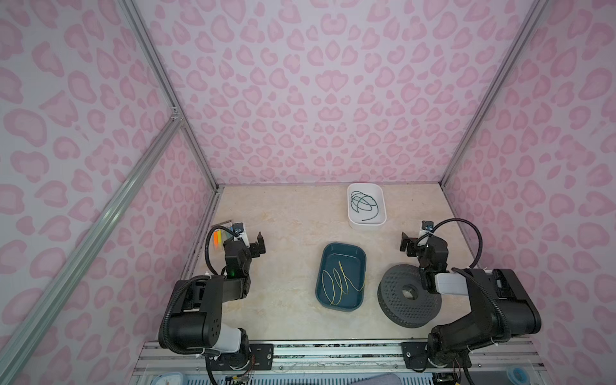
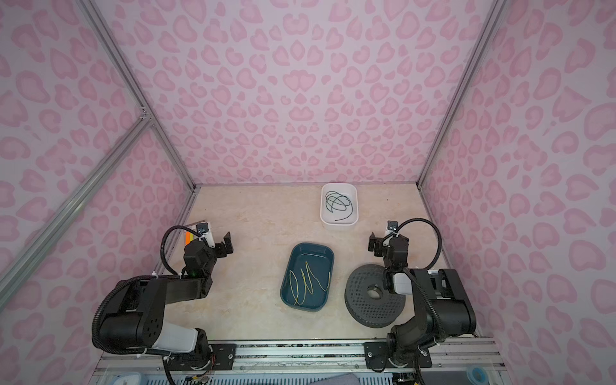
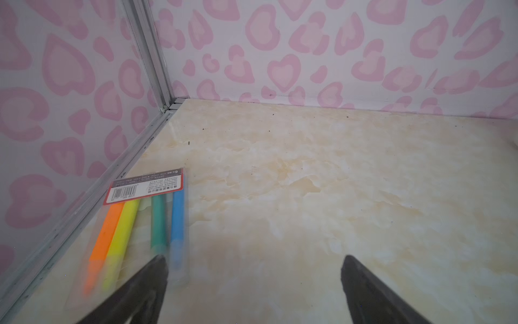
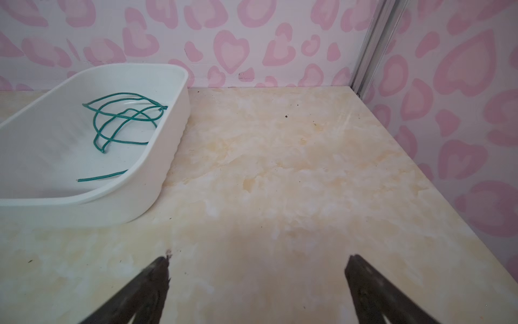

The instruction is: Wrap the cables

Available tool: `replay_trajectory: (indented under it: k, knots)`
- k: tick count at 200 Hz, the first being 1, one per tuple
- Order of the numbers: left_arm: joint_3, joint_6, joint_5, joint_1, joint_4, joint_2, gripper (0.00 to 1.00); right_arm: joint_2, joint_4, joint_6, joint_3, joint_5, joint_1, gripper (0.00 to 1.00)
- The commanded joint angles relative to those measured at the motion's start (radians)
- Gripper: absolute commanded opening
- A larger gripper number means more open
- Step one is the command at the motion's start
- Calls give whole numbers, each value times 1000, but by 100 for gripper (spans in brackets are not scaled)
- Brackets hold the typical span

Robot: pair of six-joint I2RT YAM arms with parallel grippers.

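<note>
The yellow wire (image 1: 340, 283) lies looped in the teal tray (image 1: 343, 244) at the centre of both top views, its strands running mostly top to bottom. The left gripper (image 1: 261, 245) and right gripper (image 1: 404, 245), both wide and empty, sit higher in frame to either side. The right seems slightly nearer.

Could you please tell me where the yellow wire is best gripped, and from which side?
Probably at the sharp bend of the yellow wire, mid-tray, from straight above, straddling the strand: it lies loose and flat on the floor of the teal tray, and the walls block sideways approaches.
</note>
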State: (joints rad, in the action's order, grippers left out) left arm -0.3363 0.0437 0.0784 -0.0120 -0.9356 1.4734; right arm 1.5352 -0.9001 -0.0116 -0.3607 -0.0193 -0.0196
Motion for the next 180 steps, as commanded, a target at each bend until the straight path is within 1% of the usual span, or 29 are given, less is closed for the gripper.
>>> replay_trajectory:
  k: [1,28,50,180]
  knots:
    - [-4,1,-5,-1,-22,0,98,5,-40,-4,3,4,1,100]
    - [-4,1,-4,-1,-20,-1,98,4,-40,-1,4,11,4,100]
    - [-3,2,-3,-1,-20,-1,98,3,-38,12,4,49,25,100]
    - [-3,2,-5,0,-21,-1,98,1,-34,2,2,62,25,100]
